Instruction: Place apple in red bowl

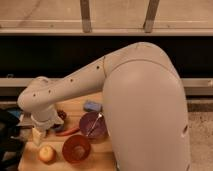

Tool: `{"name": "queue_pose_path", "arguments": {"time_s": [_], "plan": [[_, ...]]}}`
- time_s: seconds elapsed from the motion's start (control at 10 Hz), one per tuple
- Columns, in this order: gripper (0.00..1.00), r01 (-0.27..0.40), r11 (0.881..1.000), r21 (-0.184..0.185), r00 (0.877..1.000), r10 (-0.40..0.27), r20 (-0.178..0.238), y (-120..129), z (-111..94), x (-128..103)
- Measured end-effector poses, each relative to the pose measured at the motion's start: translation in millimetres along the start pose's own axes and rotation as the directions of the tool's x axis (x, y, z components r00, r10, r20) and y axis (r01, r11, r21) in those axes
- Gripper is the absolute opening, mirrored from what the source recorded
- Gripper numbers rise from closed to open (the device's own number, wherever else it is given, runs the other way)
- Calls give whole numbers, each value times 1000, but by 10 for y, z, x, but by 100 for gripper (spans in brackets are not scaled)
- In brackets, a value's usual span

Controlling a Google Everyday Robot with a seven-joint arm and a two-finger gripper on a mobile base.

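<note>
The apple (46,153), small, yellow-orange with a blush, lies on the wooden table (100,159) near its front left corner. The red bowl (76,148) stands just right of it, round and orange-red, with nothing inside. My pale arm reaches in from the right and bends down at the table's left side. Its gripper (39,136) hangs a little above and behind the apple, apart from it, open and holding nothing.
A dark purple bowl (93,125) with a utensil in it stands behind the red bowl. A blue sponge-like block (92,106) lies farther back. A dark red fruit (61,115) and a thin red item (67,132) sit by the wrist. Black gear (7,131) borders the left edge.
</note>
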Motion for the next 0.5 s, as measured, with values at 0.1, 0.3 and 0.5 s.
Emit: {"name": "queue_pose_path", "arguments": {"time_s": [0.1, 0.3, 0.5], "plan": [[80, 1, 1000, -2, 1000, -1, 0, 8, 0, -8], [80, -7, 1000, -3, 1000, 7, -28, 28, 58, -20], [80, -13, 1000, -22, 997, 11, -74, 198, 340, -30]]}}
